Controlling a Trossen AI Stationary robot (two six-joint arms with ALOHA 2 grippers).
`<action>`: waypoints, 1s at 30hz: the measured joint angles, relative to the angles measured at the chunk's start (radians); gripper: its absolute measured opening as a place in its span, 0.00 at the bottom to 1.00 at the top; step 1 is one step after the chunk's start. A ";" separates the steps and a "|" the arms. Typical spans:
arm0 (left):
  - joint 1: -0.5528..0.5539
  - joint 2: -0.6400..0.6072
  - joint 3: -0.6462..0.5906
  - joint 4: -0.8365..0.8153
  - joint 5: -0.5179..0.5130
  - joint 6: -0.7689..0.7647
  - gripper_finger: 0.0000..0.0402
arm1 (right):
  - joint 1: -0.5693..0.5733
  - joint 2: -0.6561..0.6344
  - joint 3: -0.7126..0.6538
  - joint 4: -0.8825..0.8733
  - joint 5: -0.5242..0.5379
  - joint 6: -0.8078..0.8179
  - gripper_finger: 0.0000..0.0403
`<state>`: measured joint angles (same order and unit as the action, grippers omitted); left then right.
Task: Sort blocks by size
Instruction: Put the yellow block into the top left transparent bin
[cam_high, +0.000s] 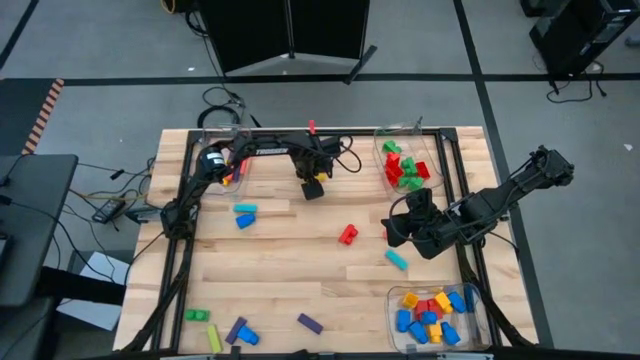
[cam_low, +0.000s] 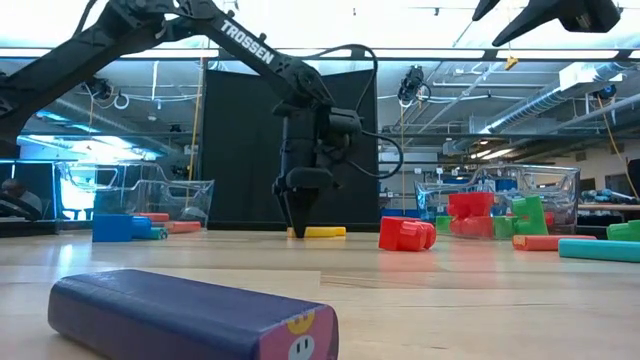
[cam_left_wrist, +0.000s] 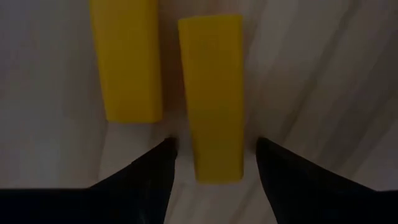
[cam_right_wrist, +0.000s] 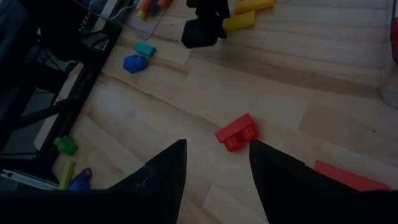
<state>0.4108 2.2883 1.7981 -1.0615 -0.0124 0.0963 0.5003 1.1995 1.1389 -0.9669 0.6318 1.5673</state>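
Yellow bar block (cam_left_wrist: 211, 93): smooth plastic, flat on the bench (cam_high: 300, 270) at its far side, between the spread fingers of the left gripper (cam_left_wrist: 214, 155); both its ends in view, apparently not yet pinched. A second yellow bar (cam_left_wrist: 126, 59) lies beside it. Right gripper (cam_right_wrist: 217, 155): spread, empty, above a red brick (cam_right_wrist: 237, 132).

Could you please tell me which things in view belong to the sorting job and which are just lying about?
Part of the job:
- yellow bar between the open left gripper's fingers
- second yellow bar beside it
- red brick
- teal bar
- purple bar
- clear bins

Just lying about:
- cables
- black panel
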 joint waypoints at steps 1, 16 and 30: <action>-0.002 0.000 -0.001 0.004 -0.002 -0.001 0.55 | 0.000 0.000 0.000 0.000 0.000 0.000 0.46; -0.026 -0.006 0.009 -0.031 -0.009 -0.004 0.26 | 0.000 0.000 0.000 0.001 0.001 -0.018 0.46; -0.064 -0.302 -0.009 -0.125 0.042 -0.025 0.26 | -0.001 0.000 0.000 0.017 0.007 -0.018 0.46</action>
<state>0.3470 1.9863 1.7891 -1.1860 0.0292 0.0709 0.4991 1.1995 1.1389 -0.9496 0.6388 1.5490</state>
